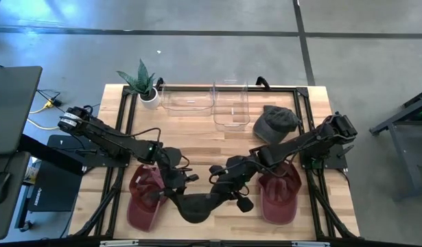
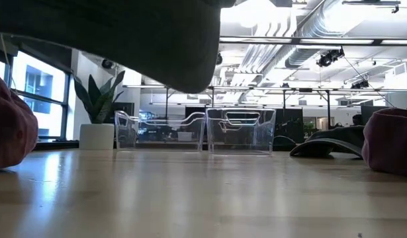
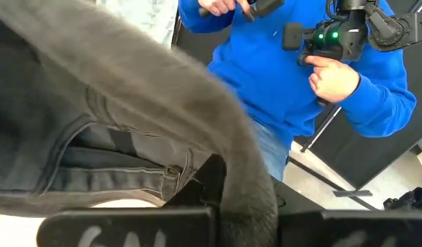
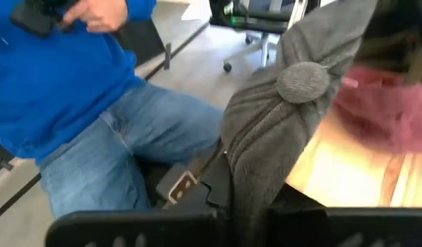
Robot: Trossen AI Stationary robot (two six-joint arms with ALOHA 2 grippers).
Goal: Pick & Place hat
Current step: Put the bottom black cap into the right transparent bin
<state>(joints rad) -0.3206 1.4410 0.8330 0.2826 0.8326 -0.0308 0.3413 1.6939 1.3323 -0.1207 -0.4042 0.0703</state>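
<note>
A dark grey hat (image 1: 195, 208) is held up between both grippers near the table's near edge, and in the low view the dark hat (image 2: 124, 39) hangs clear above the wood. My left gripper (image 1: 178, 192) is at its left side and my right gripper (image 1: 223, 193) at its right, each shut on the hat. In the right wrist view the crown's top button (image 4: 303, 79) shows. Two maroon hats (image 1: 145, 197) (image 1: 280, 193) lie flat on the table on either side. A grey hat (image 1: 276, 122) rests near the far right. My left gripper pinches the dark hat's rim (image 3: 246, 200) between its two fingers, coming level from the table's left. The cloth is lifted clear and arches away from the fingers. One layer or several, I cannot tell. My right gripper pinches a bunched fold of the hat's crown (image 4: 243, 180) below the top button, between its two fingers, coming from the table's right. The hat is lifted clear of the table.
Two clear bins (image 1: 186, 100) (image 1: 231, 107) stand at the far edge, with a potted plant (image 1: 143, 84) to their left. A person in a blue top (image 3: 293, 62) stands beyond the near edge. Bare wood (image 1: 197, 140) lies at the table's middle.
</note>
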